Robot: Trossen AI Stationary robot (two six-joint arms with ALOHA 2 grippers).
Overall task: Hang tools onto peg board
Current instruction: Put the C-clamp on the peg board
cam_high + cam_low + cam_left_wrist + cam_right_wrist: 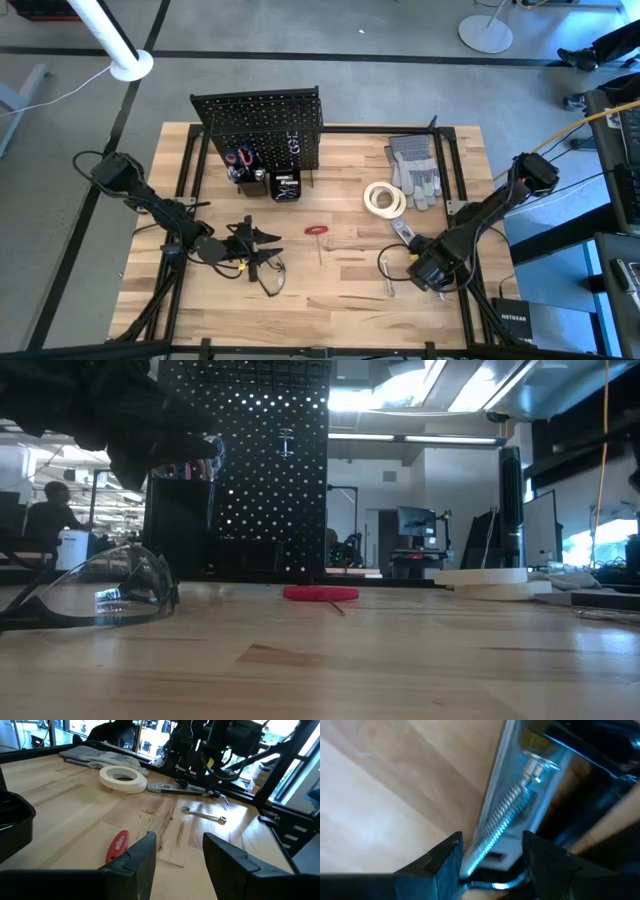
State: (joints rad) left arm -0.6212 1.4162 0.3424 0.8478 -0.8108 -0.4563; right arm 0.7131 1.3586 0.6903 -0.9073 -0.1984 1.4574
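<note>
At the bench's back edge stands the peg board (262,125), upright, with black bins (284,186) at its foot. Left gripper (262,243) hovers well above the table near the safety glasses (95,592), fingers (138,861) apart, holding nothing; a red-handled tool (117,846) lies just ahead. Right gripper (432,272) sits over the silver bar level (507,820), fingers (445,857) spread astride it. White tape roll (384,199) lies beside the grey gloves (414,168); a small wrench (204,815) lies near.
</note>
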